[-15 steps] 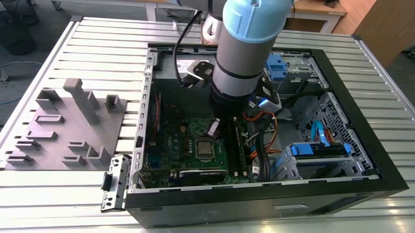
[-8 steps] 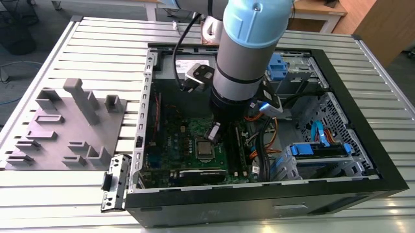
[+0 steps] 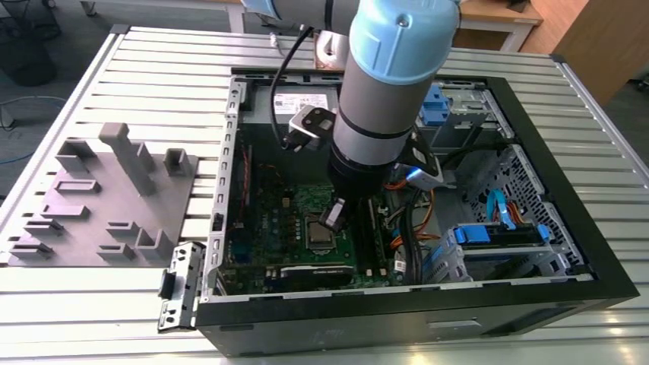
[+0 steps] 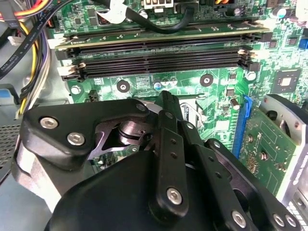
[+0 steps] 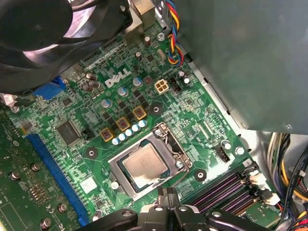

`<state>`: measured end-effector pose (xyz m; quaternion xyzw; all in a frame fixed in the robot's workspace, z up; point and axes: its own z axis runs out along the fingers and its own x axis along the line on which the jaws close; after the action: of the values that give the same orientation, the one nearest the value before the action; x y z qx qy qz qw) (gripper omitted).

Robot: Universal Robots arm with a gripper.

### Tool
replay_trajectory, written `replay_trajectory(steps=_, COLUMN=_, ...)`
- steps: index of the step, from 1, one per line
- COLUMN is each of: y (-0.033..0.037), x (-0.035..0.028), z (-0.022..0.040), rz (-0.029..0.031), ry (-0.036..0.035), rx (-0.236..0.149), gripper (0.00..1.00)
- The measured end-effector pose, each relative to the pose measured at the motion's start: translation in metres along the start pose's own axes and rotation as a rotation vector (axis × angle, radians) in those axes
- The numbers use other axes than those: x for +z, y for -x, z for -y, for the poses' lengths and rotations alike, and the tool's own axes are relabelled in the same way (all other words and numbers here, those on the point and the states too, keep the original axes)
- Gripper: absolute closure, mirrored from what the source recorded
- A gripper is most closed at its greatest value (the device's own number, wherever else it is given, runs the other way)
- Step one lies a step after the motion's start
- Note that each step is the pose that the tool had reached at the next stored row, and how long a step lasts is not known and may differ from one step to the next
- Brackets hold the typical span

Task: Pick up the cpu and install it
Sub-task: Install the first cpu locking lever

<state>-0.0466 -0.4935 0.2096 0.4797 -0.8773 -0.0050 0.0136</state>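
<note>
Dull silver metal marks the cpu (image 5: 144, 165), lying flat inside the shiny socket frame (image 5: 126, 150) on the green motherboard (image 5: 202, 120). In the exterior view I see my gripper (image 3: 336, 215) hanging just above that socket, inside the open computer case (image 3: 568, 205). Its jaws are together, with nothing between them. To do this well, I judge I must stay square over the chip and clear of the memory slots (image 4: 159, 60) beside it.
</note>
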Motion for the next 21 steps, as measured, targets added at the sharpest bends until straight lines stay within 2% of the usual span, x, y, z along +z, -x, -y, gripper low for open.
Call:
replay_trajectory(steps=12, y=-0.0002, x=0.0003, z=0.0002, rz=0.0001, ry=0.0000, rx=-0.001, gripper=0.89)
replay_trajectory(steps=21, y=-0.0044, x=0.0004, z=0.0027, rz=-0.0002, ry=-0.0001, rx=-0.006, gripper=0.89)
